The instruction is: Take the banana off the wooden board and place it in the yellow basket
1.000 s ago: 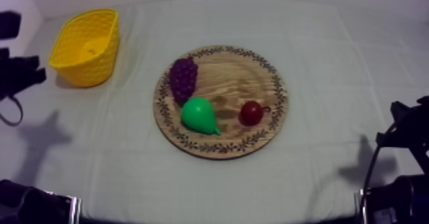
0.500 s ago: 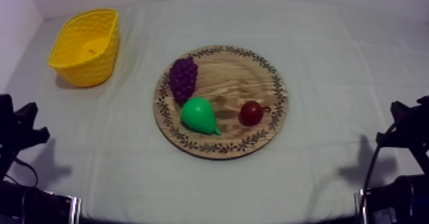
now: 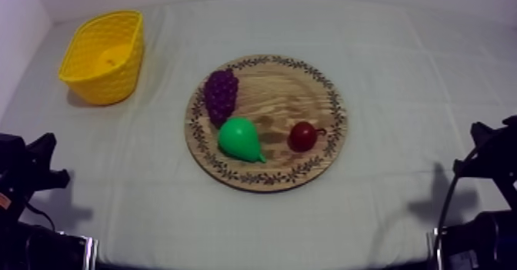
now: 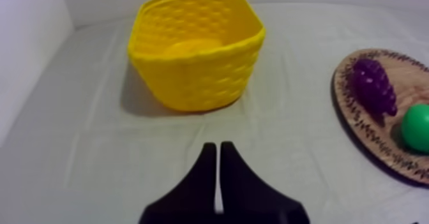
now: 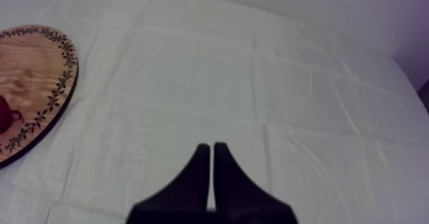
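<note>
The task looks finished. The board (image 3: 286, 95) carries grapes (image 3: 221, 95), a pear (image 3: 240, 139) and a small red fruit (image 3: 302, 136). A deeper yellow shape on the floor of the basket (image 3: 98, 87) is, by my reading, the banana (image 3: 115, 56), though its outline is hard to make out against the yellow weave. If that is right, nothing is left to do but rest the arms.

The left end effector (image 4: 214, 145) hangs low over the desk (image 3: 400, 73), fingers together on nothing and aimed at the basket. The banana lies ahead of it, inside the basket, behind the near wall and well apart from the fingertips. The right end effector (image 5: 208, 145) is likewise closed and empty, over bare cloth beside the board's rim, far across the desk from the basket.
</note>
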